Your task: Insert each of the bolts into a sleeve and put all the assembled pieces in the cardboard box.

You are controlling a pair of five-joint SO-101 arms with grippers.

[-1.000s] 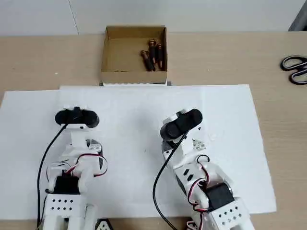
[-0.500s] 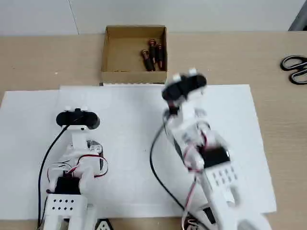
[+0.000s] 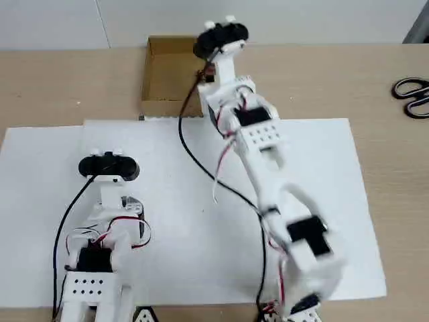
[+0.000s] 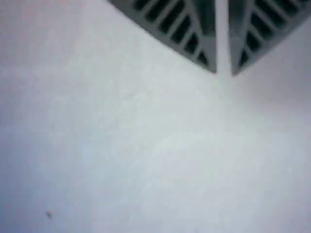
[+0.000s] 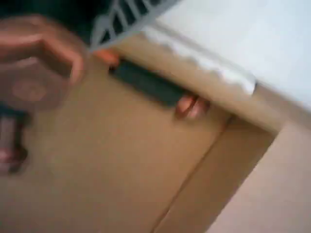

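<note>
High view: the right gripper hangs over the cardboard box, top middle; spread or pressed, I cannot tell. A sleeved bolt lies inside by a wall. The left gripper is pressed nearly together, empty.

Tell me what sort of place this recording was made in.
Likely a lab or workshop bench for robot trials: a wooden table under a white paper sheet, a cardboard box at its far edge, and scissors lying aside.
</note>
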